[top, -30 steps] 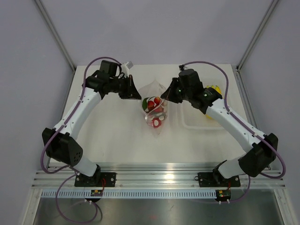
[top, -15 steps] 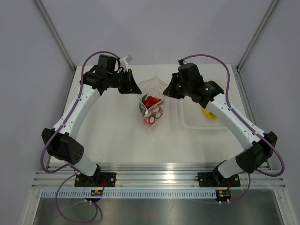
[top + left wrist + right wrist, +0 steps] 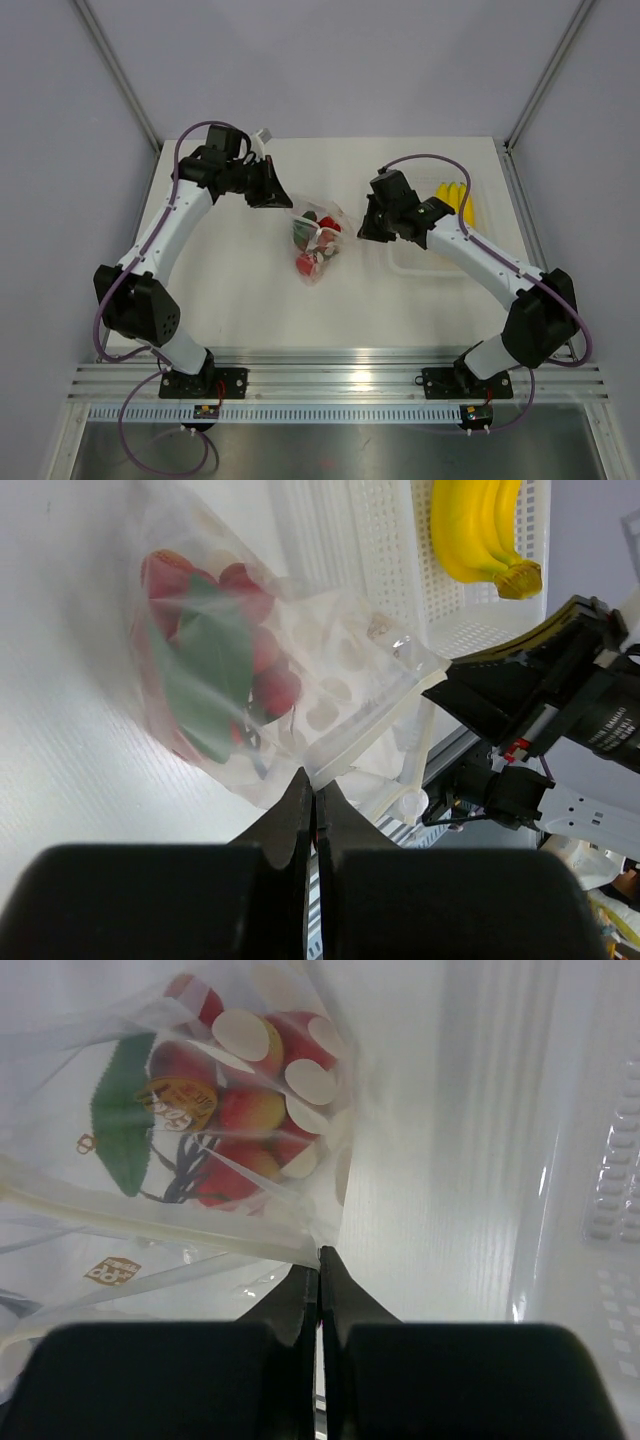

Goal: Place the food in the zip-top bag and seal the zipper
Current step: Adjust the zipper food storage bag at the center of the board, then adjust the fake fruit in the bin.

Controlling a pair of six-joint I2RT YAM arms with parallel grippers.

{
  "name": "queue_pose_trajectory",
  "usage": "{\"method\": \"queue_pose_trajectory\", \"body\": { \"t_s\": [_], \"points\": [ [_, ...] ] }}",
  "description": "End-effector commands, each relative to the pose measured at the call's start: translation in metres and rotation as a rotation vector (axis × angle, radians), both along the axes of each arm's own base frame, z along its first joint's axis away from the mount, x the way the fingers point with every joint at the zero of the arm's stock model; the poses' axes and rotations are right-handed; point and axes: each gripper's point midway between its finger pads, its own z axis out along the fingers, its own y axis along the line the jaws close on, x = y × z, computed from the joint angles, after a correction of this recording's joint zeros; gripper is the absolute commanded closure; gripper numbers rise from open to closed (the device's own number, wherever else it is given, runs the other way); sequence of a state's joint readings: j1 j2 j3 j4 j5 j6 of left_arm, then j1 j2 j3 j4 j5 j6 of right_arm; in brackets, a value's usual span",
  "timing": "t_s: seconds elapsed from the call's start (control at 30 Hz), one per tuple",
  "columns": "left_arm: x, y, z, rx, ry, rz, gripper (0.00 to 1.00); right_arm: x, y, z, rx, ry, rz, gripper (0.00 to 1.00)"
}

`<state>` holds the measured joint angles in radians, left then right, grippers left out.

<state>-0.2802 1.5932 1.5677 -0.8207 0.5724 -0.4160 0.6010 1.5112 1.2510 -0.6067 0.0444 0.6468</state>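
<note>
Dotted clear bag (image 3: 316,238) now lower; L pincer (image 3: 313,785), R pincer (image 3: 319,1258) tight on rim.

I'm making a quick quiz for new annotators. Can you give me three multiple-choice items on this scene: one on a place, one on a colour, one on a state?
1. Where are the bananas?
A in the bag
B in the tray
C between the left fingers

2. What colour is the fruit inside the bag?
A red
B yellow
C purple

3. How do the left fingers stand?
A spread wide
B shut on the bag's edge
C shut on the bananas

Answers:
1 B, the yellow bunch lies in the tray, apart from the bag.
2 A, red shows through the clear plastic.
3 B, the left wrist view shows them pressed together on the bag's edge.
</note>
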Motion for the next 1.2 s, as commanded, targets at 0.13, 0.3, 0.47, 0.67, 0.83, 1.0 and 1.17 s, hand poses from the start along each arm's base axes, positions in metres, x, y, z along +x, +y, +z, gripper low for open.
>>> {"method": "queue_pose_trajectory", "body": {
  "t_s": [0.13, 0.3, 0.47, 0.67, 0.83, 1.0, 1.17],
  "points": [
    [0.007, 0.000, 0.026, -0.069, -0.068, 0.001, 1.00, 0.021, -0.003, 0.053, 0.030, -0.120, -0.022, 1.00],
    [0.002, -0.014, 0.026, -0.059, -0.066, -0.029, 1.00, 0.035, 0.001, 0.080, 0.018, -0.152, -0.015, 0.40],
    [0.008, -0.008, 0.026, -0.009, -0.074, -0.011, 1.00, 0.026, -0.013, 0.125, 0.007, -0.239, 0.003, 0.28],
    [0.008, -0.011, 0.026, -0.032, -0.072, -0.007, 1.00, 0.023, -0.133, 0.142, -0.151, -0.274, -0.264, 0.23],
    [0.006, -0.013, 0.020, -0.003, -0.077, -0.003, 1.00, 0.012, -0.252, 0.069, -0.312, -0.054, -0.526, 0.24],
    [0.007, -0.014, 0.014, 0.002, -0.068, -0.009, 1.00, 0.010, -0.267, 0.030, -0.381, 0.059, -0.505, 0.24],
    [0.007, -0.016, 0.010, -0.003, -0.058, -0.014, 1.00, 0.010, -0.276, 0.002, -0.334, 0.137, -0.557, 0.26]
  ]
}}
